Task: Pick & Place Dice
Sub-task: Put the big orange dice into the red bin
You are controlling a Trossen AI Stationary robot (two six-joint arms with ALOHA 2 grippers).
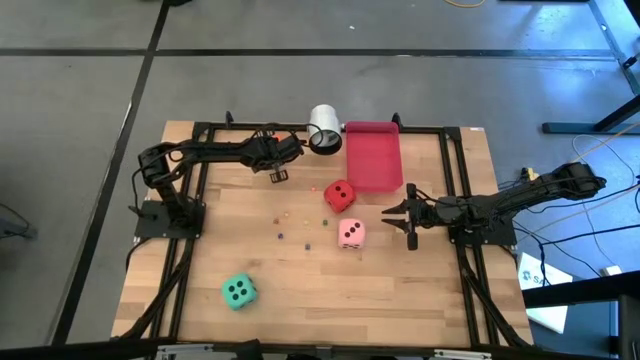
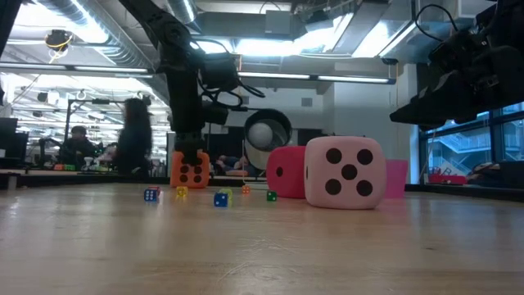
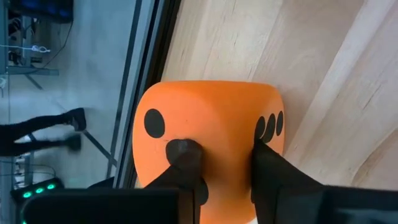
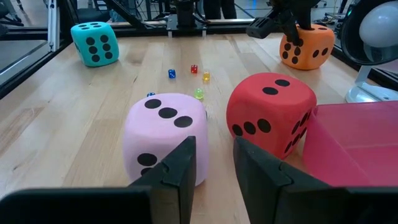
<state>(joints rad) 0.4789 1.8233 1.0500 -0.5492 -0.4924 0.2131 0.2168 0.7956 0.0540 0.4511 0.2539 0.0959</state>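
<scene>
My left gripper [image 3: 221,155] comes down from above on the orange die [image 3: 208,134] near the table's far edge, beside the white lamp, and is shut on it. In the low view the die [image 2: 190,169] sits under that gripper [image 2: 190,154]; in the high view the gripper [image 1: 278,172] hides it. My right gripper [image 4: 214,152] is open and level, and it points at the gap between the pink die [image 4: 165,137] and the red die [image 4: 270,118] without touching either. Both rest on the table mid-right [image 1: 351,233] [image 1: 339,195]. The green die [image 1: 238,291] lies near the near-left corner. My left gripper pinches the orange die from above, pointing down. One fingertip [image 3: 183,152] is set on the die's upper face [image 3: 161,134]. The other [image 3: 267,158] stands at the edge toward the three-pip side [image 3: 271,124]. Whether the die's underside [image 2: 190,185] is on the table, I cannot tell.
The white lamp stands at the far edge. Right of it is the flat red tray [image 1: 373,155], close behind the red die. Several tiny coloured dice [image 1: 295,225] are scattered mid-table. A black frame rail [image 1: 300,128] borders the board. People show in the room behind.
</scene>
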